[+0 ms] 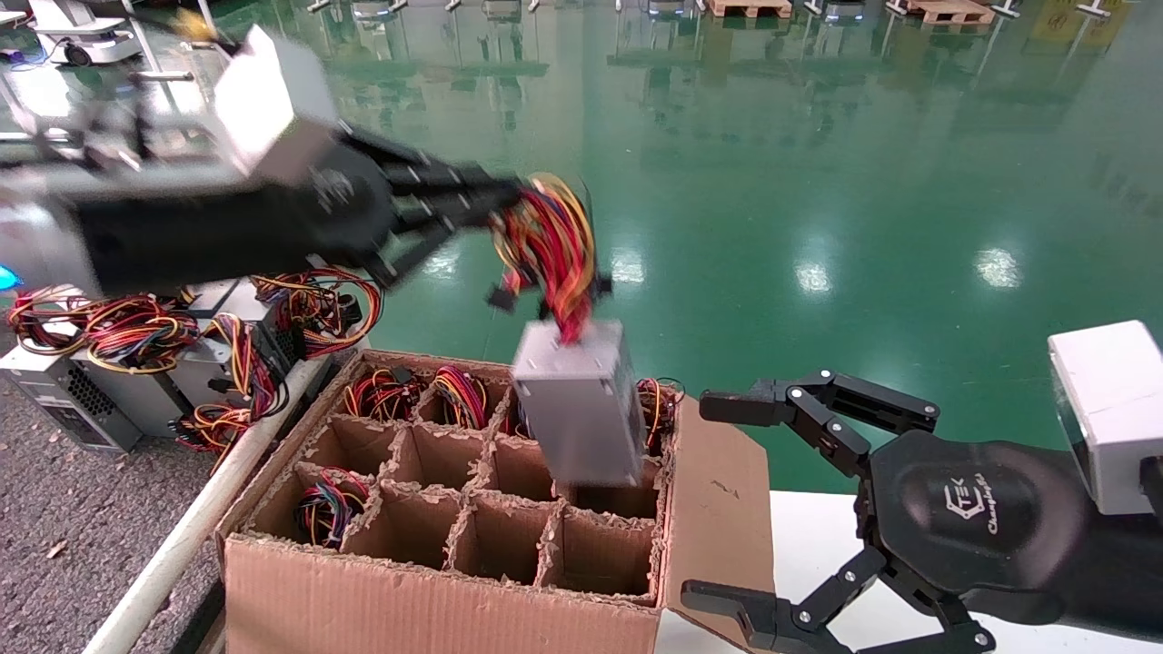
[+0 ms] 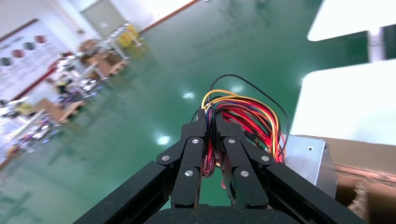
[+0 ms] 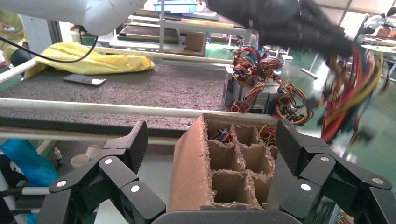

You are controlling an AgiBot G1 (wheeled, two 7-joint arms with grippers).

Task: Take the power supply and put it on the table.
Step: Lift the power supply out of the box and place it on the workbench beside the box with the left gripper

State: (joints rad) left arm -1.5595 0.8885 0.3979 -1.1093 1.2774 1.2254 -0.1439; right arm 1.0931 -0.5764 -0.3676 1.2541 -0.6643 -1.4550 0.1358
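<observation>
The power supply hangs by its wires just above the box, over its far right cells. The left gripper is clenched on the wire bundle, not the casing, so the unit can swing; a slow, level carry toward the table, left of the box, seems wise. The right gripper, fingers spread and holding nothing, waits right of the box.
</observation>
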